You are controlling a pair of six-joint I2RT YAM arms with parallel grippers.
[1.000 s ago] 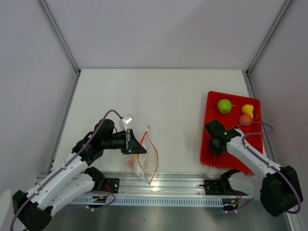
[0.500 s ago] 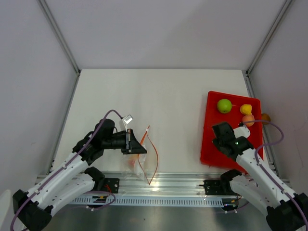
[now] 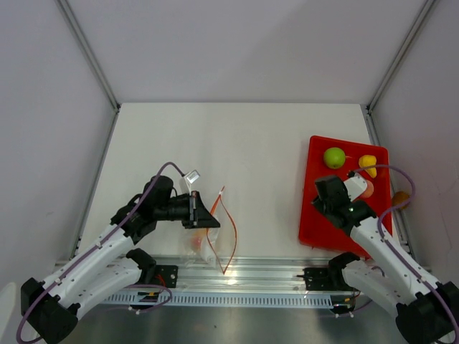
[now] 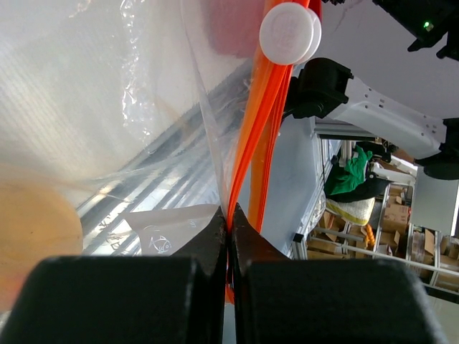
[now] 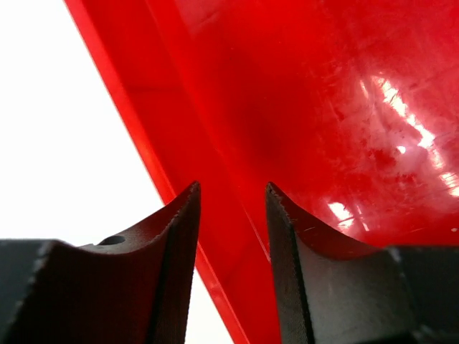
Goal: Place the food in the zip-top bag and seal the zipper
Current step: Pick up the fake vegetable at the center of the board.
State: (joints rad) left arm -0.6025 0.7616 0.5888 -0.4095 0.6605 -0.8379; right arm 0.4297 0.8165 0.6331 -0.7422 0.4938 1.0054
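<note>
Toward the near left of the table point(image 3: 244, 143), the left gripper point(image 3: 206, 219) is clamped on the zip-top bag point(image 3: 224, 247), its two black fingers point(image 4: 209, 240) pressed together with no gap on the orange zipper point(image 4: 252, 136) strip itself. That orange strip runs up and away from the pinch to a round white slider tab point(image 4: 287, 32). Through the crinkled plastic the left wrist view shows a peach-coloured piece point(image 4: 29, 229) low on the left and a blurred pink piece point(image 4: 229, 25) near the top, both inside or behind the bag; I cannot tell which. Over on the right, the right gripper point(image 5: 232, 188) hangs with its jaws parted and nothing between them, above the left rim of the red tray point(image 3: 312, 218). A lime-green apple point(image 3: 333, 157) and a yellow pear point(image 3: 368, 164) lie at the tray's far end, a red-pink piece point(image 3: 368, 190) sits just beside the right wrist, and an orange piece point(image 3: 400, 196) shows just past the tray's right edge.
</note>
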